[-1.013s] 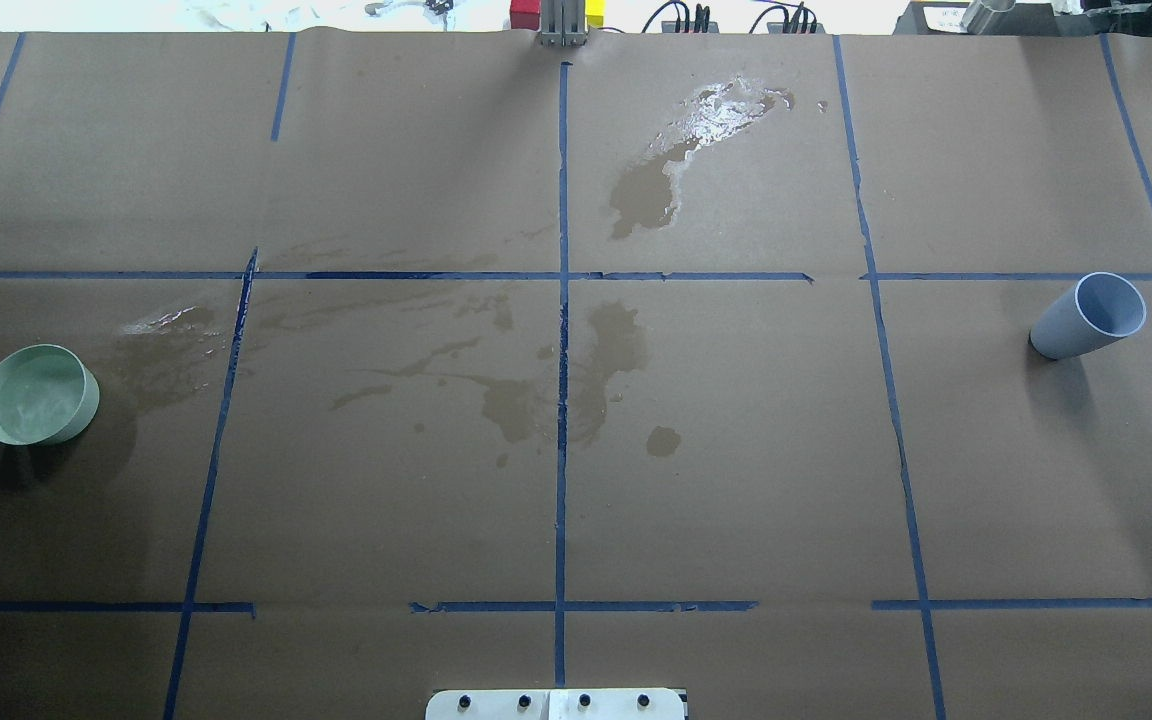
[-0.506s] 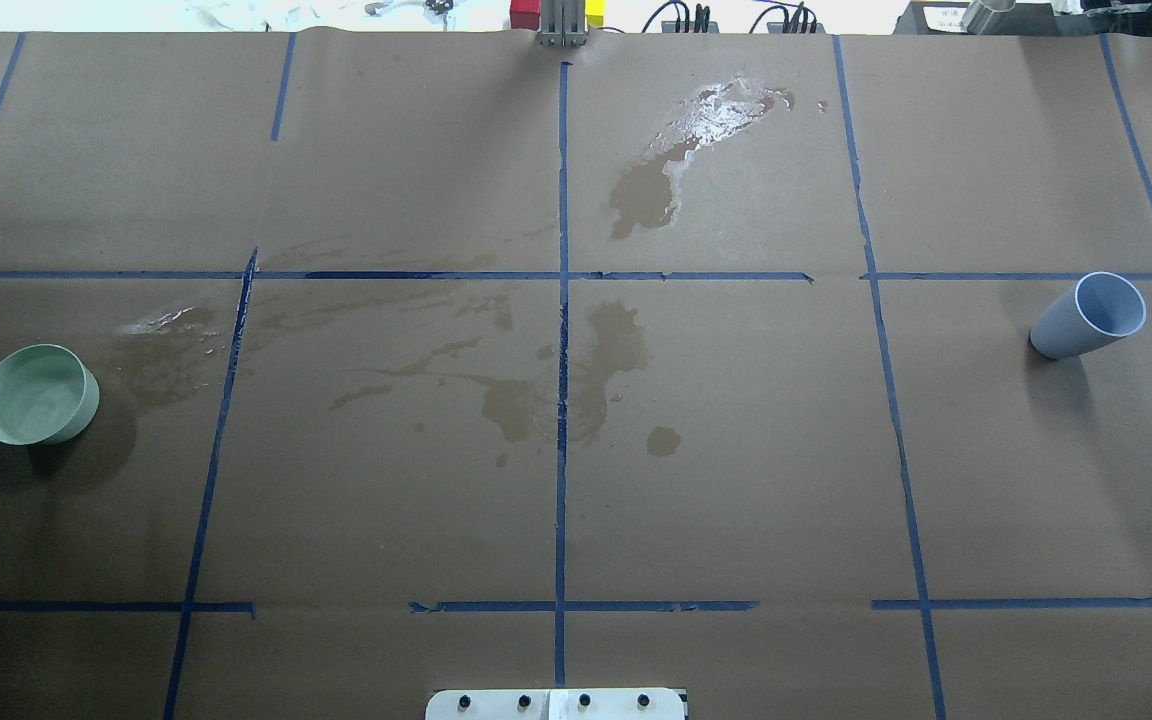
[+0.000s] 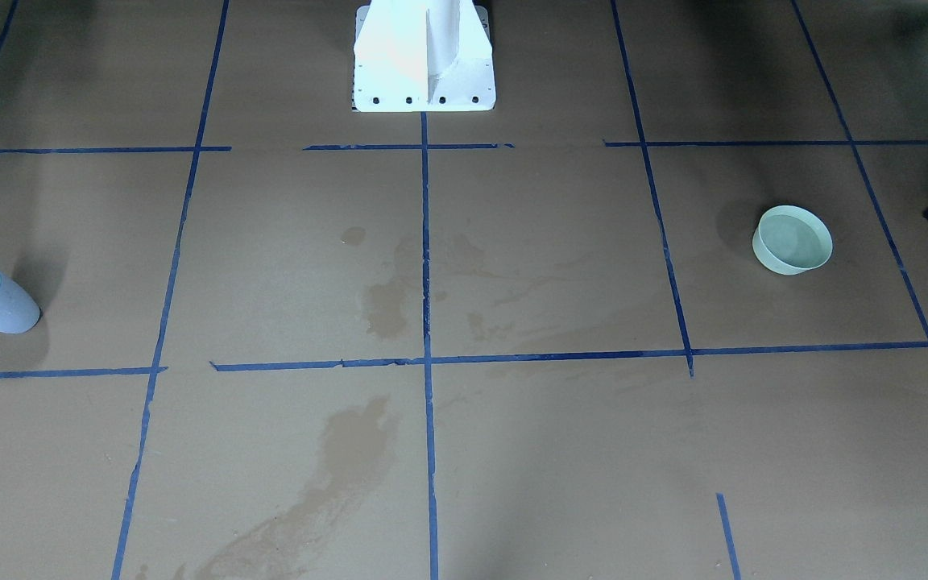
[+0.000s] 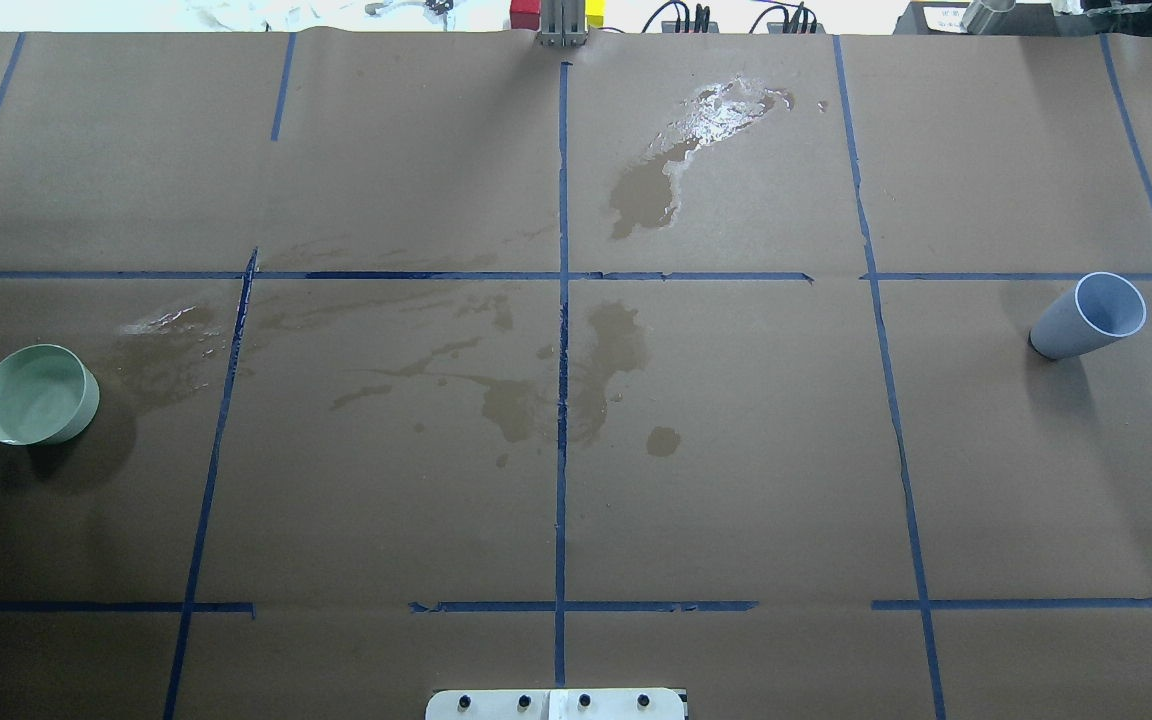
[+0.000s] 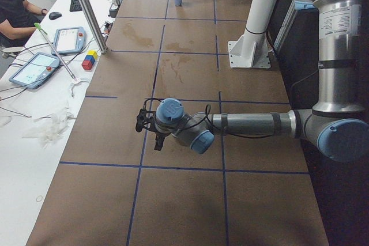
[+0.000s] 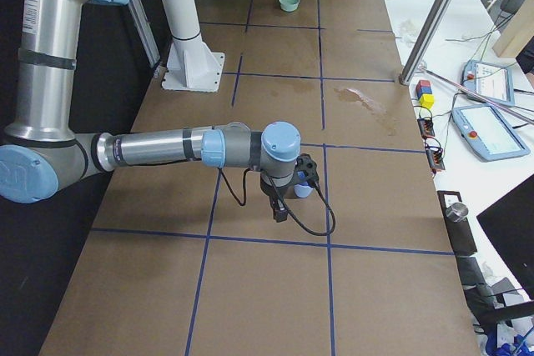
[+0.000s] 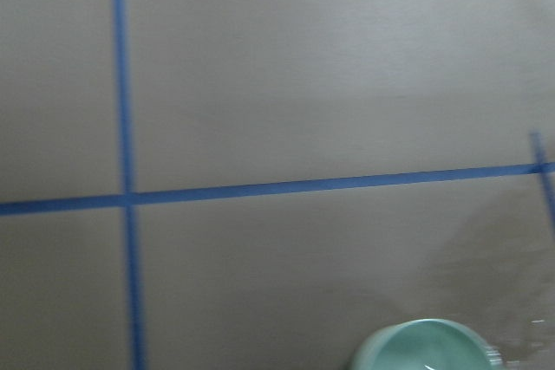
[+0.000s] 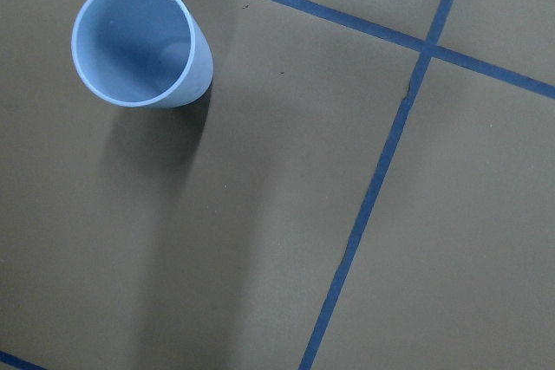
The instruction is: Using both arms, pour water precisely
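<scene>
Tabletop covered in brown paper, gridded with blue tape lines; dark blotchy stains near centre. White side bench alongside holds two tablets, coloured blocks and a slanted metal pole. Seated person at far end. Even light.

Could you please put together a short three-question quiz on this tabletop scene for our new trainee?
1. True or false: the green bowl and the blue cup stand side by side.
2. In the overhead view, the largest glossy water puddle lies: A) touching the cup; B) near the table's far edge, right of the centre tape line; C) at the near edge.
3. Which vessel does the right wrist view show?
Key: 1 false; 2 B; 3 the blue cup.
</scene>
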Robot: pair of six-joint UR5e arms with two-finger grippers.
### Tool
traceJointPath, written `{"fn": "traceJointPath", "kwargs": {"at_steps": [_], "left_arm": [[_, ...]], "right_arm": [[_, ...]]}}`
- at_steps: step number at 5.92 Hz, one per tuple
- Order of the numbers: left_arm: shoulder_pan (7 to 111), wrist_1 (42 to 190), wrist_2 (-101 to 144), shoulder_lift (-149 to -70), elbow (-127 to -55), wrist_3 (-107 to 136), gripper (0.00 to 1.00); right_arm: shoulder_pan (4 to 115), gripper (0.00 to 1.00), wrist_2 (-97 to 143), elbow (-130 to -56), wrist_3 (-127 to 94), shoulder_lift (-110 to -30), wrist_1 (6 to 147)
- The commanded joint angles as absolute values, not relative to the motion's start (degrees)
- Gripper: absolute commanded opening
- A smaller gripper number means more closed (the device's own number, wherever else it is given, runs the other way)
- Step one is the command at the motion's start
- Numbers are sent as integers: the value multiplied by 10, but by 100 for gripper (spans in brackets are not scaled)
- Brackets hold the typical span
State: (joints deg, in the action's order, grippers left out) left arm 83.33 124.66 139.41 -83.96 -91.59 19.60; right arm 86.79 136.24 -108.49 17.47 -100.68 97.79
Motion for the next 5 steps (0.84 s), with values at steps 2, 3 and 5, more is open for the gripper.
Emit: {"fn": "traceJointPath", "kwargs": {"at_steps": [2, 3, 5], "left_arm": [[880, 1071, 1346, -842, -946, 39, 100], [877, 990, 1344, -840, -984, 36, 100], [889, 827, 1331, -843, -1033, -94, 100]], "right_arm": [[868, 100, 1361, -1082, 178, -1008, 977], [868, 100, 1359, -1082, 178, -1008, 977], [868, 100, 1358, -1077, 179, -1008, 977]]}}
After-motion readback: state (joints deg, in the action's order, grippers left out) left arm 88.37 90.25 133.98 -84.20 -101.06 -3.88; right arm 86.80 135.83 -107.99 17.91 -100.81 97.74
